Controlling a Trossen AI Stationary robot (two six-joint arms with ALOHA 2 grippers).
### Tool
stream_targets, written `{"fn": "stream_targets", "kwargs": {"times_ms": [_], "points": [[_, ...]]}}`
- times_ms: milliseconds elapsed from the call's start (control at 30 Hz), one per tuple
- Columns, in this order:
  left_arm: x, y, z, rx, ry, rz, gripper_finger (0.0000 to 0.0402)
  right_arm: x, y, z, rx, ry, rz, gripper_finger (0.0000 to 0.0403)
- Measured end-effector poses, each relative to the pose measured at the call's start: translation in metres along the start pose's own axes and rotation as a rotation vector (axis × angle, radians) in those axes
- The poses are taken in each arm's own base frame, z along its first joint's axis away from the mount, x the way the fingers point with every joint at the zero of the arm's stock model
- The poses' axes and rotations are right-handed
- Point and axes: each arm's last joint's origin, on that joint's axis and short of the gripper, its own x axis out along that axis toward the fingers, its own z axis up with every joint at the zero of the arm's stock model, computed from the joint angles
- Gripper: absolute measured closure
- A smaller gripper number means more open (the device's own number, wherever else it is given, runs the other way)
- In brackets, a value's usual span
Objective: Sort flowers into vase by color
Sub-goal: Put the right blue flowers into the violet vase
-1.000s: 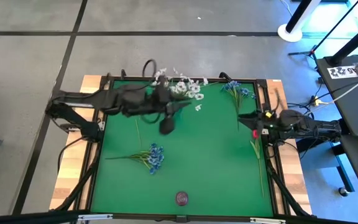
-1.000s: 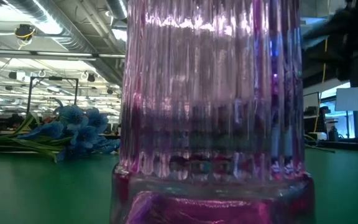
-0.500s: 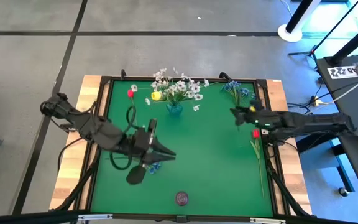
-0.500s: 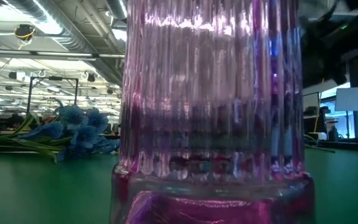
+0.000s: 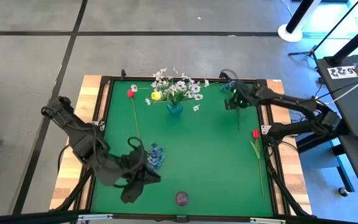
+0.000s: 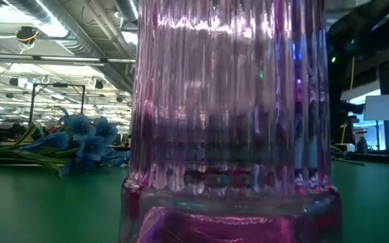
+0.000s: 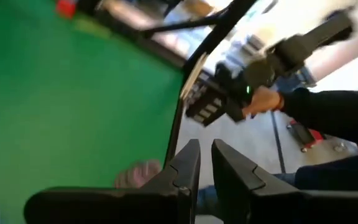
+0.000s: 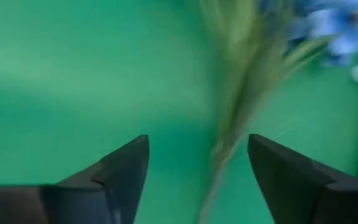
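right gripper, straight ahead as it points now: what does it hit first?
Likely the blue flower spray: its green stems run up between the right gripper's open fingers, blossoms just beyond. Depth is unclear; below lies only green mat.

Industrial lab hall: exposed ceiling ducts (image 6: 80, 30), concrete floor (image 5: 36, 68).

left gripper (image 5: 146, 177) nearly closed, low near the front; right gripper (image 5: 227, 102) spread wide.
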Motion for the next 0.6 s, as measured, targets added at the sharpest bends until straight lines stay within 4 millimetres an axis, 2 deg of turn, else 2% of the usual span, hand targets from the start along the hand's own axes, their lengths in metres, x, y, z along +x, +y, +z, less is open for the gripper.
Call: {"fn": "stream_targets", "kwargs": {"times_ms": [100,200,400,600], "points": [[0.005,-0.001,-0.013,-0.063,0.020,0.059,0.0363,0.014,-0.018,0.015,0.073,-0.004,-0.051,0.0097],[0.009,0.000,-0.019,-0.074,-0.013,0.112,0.0363,0.025,-0.026,0.026,0.114,-0.023,-0.061,0.0098],[0.018,0.008,-0.014,-0.068,-0.106,0.209,0.0363,0.046,-0.028,0.033,0.142,-0.021,-0.088,0.0158],[0.024,0.018,-0.001,-0.050,-0.130,0.255,0.0363,0.051,-0.023,0.031,0.130,-0.031,-0.144,0.0238]]}}
